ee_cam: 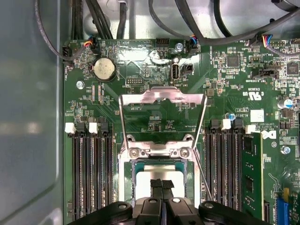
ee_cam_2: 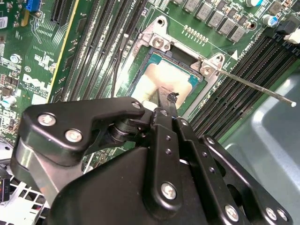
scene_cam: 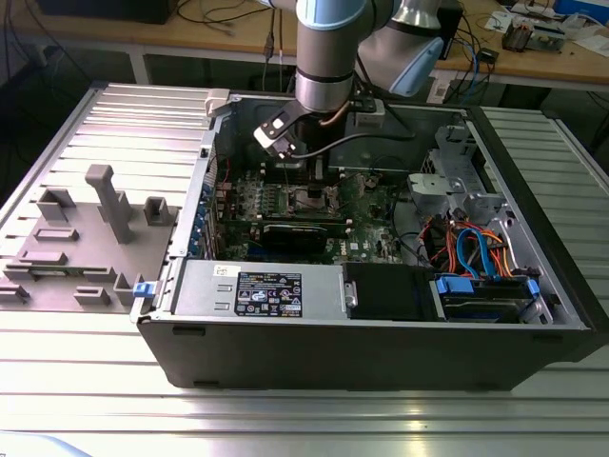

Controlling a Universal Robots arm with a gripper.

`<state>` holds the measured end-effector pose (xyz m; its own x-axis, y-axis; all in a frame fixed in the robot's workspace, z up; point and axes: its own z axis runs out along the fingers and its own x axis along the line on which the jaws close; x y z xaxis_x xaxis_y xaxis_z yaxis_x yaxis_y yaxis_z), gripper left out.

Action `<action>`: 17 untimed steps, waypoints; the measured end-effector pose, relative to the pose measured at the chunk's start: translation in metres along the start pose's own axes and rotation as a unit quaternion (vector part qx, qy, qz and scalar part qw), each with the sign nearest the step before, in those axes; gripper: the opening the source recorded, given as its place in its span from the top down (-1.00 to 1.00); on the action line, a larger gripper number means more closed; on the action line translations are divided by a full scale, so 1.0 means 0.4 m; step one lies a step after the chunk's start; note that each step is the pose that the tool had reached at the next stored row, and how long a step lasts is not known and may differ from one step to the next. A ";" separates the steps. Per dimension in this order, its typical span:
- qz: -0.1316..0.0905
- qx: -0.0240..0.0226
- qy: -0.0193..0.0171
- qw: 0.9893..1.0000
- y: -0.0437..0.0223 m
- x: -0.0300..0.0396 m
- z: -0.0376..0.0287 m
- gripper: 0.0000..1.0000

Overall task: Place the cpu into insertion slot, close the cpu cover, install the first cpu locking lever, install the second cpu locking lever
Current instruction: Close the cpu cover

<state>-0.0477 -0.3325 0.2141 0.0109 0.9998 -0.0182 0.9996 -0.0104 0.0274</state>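
Pale silvery-beige metal marked the cpu (ee_cam: 140,180), which was seen lying flat and face-up inside the insertion slot (ee_cam: 123,180) on the green circuit board (ee_cam: 225,89). In the exterior view the socket was found at about twelve o'clock of the long black graphics card (scene_cam: 304,233), deep in the open computer case (scene_cam: 381,333).

The gripper (ee_cam: 161,183) was held directly over the chip, its two fingers brought together with nothing seen between them. Whether the tips were resting on the chip's face could not be told.

With the socket's hinge edge taken as twelve o'clock, the cpu cover (ee_cam: 161,96) was laid back open beyond twelve. A thin locking lever (ee_cam_2: 255,86) was left released, slanting away from the three o'clock side.

Two hazards were judged likely. If the chip were not fully seated, downward pressure from the closed fingers might bend the contacts beneath it. The freed lever, standing close to the fingers, might be snagged and sprung aside.

Being square, the chip offered no true long axis. Its face was turned straight up, and its edges were set parallel to the socket rim and to the memory slots (ee_cam: 91,178) flanking it.
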 end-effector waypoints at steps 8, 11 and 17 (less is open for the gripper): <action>0.000 0.002 0.000 1.000 0.002 0.000 -0.011 0.79; 0.000 0.002 0.000 1.000 0.002 0.000 -0.023 0.79; 0.000 0.002 -0.004 1.000 0.004 -0.001 -0.077 0.79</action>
<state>-0.0470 -0.3325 0.2451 0.0109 0.9996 -0.0258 0.9997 -0.0103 0.0235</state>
